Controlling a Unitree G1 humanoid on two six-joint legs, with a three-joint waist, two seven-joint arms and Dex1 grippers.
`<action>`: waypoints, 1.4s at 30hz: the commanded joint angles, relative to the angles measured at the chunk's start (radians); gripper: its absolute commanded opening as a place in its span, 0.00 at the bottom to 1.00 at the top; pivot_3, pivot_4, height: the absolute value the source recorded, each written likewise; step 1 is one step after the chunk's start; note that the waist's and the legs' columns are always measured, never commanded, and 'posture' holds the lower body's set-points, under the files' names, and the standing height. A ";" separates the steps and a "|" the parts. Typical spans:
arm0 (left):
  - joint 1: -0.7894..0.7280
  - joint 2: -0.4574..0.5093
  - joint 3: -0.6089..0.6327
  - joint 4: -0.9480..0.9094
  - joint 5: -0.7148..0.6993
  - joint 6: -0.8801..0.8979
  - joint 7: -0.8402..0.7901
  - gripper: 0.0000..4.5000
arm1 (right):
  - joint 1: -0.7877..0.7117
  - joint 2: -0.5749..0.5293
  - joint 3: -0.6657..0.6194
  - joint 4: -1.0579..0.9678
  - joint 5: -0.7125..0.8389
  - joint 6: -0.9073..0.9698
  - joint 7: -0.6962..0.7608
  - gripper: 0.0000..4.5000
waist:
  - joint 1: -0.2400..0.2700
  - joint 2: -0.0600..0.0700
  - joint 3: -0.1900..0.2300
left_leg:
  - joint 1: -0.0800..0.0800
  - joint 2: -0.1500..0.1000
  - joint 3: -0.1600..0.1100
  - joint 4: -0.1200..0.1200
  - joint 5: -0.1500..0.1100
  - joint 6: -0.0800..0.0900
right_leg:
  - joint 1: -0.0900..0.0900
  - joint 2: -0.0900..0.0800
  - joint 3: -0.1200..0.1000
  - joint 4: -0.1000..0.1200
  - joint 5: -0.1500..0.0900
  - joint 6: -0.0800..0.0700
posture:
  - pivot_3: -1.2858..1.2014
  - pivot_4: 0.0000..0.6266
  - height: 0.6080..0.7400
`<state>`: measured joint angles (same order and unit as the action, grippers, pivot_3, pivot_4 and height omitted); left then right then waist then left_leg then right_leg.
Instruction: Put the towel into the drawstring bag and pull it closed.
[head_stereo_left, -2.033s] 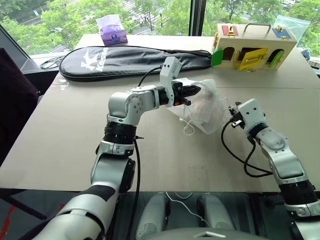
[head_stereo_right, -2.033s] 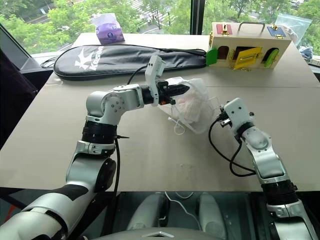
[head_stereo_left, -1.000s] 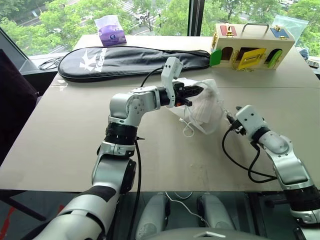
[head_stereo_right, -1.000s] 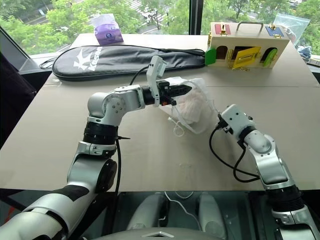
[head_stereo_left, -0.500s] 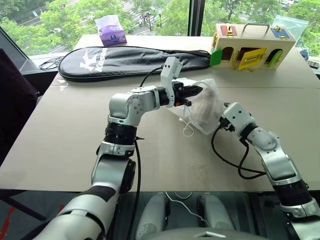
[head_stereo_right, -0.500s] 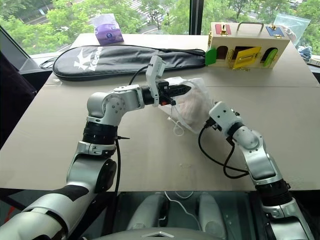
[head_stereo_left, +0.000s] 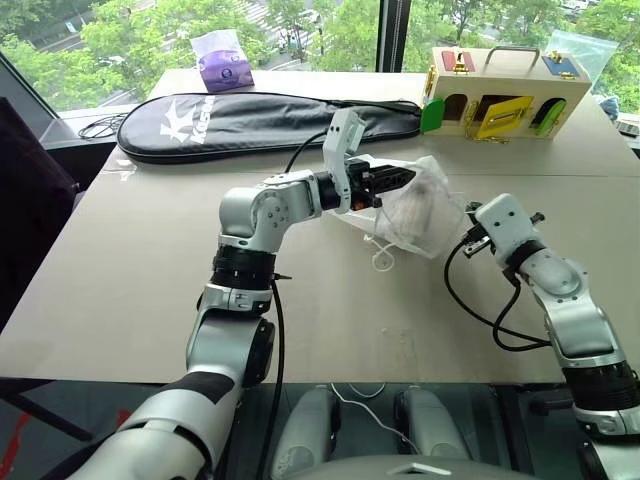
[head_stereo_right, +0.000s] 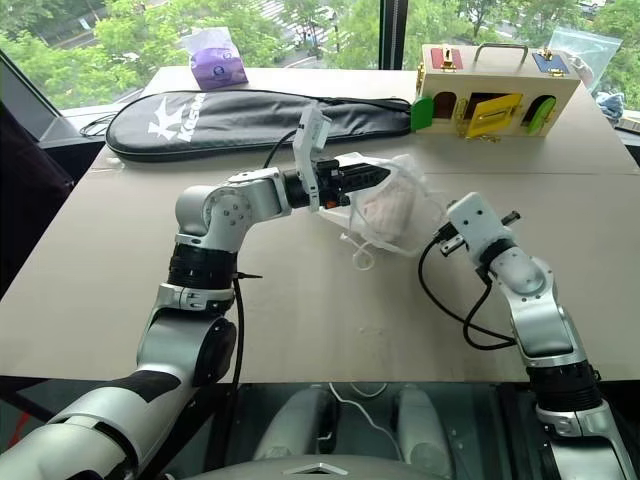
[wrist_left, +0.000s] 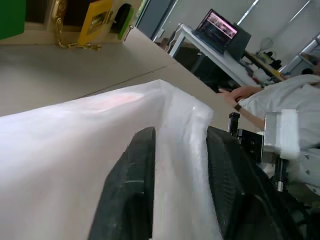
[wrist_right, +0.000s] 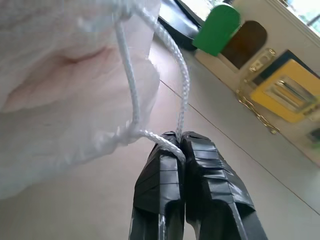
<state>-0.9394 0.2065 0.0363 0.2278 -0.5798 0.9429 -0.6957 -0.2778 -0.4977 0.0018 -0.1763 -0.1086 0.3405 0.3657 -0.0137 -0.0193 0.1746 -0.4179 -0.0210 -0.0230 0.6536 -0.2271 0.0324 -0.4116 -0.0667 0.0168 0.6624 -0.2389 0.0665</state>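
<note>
Right wrist view has the right end effector (wrist_right: 181, 145) with its two black fingers pressed together on a loop of the white cord (wrist_right: 181, 82), which curves slackly up to the gathered mouth of the drawstring bag (wrist_right: 55, 75). Through the thin fabric a pale pinkish mass shows, the towel (head_stereo_right: 385, 208) sitting inside the pouch.

From the head camera, the bag hangs lifted off the table (head_stereo_left: 140, 250) between the two arms, roughly at the middle of the scene. The left end effector (head_stereo_left: 398, 180) reaches level from the left and meets the bag at its upper edge. In the left wrist view its fingers (wrist_left: 131, 195) stand apart with a fold of the bag's white fabric lying between them, so it is not pinching tightly; whether the pads actually press the cloth I cannot tell. A second cord loop (head_stereo_left: 380, 260) dangles below the bag toward the table.

Behind the bag lies a long black racket case (head_stereo_left: 250, 118), with a purple tissue pack (head_stereo_left: 224, 62) beyond it near the window. A wooden latch box (head_stereo_left: 505, 92) with coloured doors stands at the far right, and a clear plastic bag (head_stereo_left: 575, 48) lies just behind it.
</note>
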 joint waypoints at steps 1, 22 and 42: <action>-0.007 0.020 0.024 -0.047 -0.021 -0.031 -0.027 0.73 | -0.012 -0.009 -0.039 -0.043 0.010 0.010 -0.007 0.00 | 0.000 0.000 0.000 | 0.000 0.000 0.000 0.000 0.000 0.000 | 0.000 0.000 0.000 0.000 0.000 0.000 | 0.52 0.24 1.00; 0.373 0.186 -0.305 -0.323 0.118 -0.169 -0.171 0.73 | -0.016 -0.005 -0.043 -0.044 0.034 0.049 -0.002 0.00 | 0.006 0.001 0.000 | 0.002 0.000 -0.001 0.001 -0.002 0.004 | 0.003 -0.001 -0.001 0.000 0.000 0.000 | 0.52 0.24 1.00; 0.441 0.033 -0.370 -0.209 0.305 -0.437 -0.120 0.01 | 0.012 -0.012 -0.052 -0.072 0.048 0.069 -0.006 0.00 | 0.000 0.001 -0.001 | 0.002 0.000 0.000 0.001 -0.003 0.005 | 0.003 -0.001 -0.001 0.001 0.000 0.000 | 0.52 0.24 1.00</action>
<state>-0.5032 0.2375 -0.3552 0.0677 -0.2701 0.5146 -0.8205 -0.2595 -0.5036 -0.0197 -0.2007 -0.0672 0.4139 0.3649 -0.0138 -0.0183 0.1740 -0.4157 -0.0210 -0.0236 0.6544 -0.2297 0.0370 -0.4090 -0.0672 0.0162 0.6629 -0.2387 0.0661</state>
